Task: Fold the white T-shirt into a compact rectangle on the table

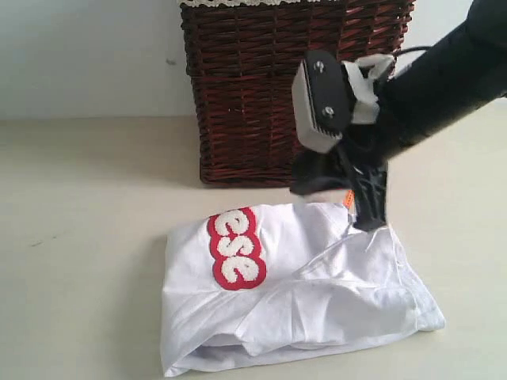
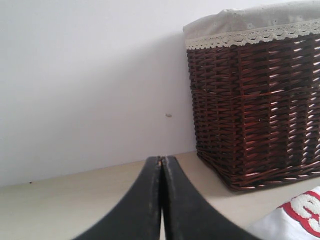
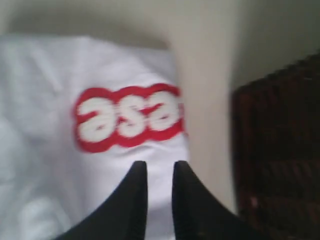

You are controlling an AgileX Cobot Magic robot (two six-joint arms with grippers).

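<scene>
The left gripper point(image 2: 161, 159) is held high above the table point(image 1: 79, 237), fingers pressed together and empty. The white T-shirt point(image 1: 317, 301) lies in a rumpled fold on the table before the wicker basket point(image 1: 269, 95). The basket's liner point(image 2: 240, 22) drapes over the rim, and its inside is hidden. The right gripper point(image 1: 369, 218) is in the air well above the shirt, fingers slightly apart.
</scene>
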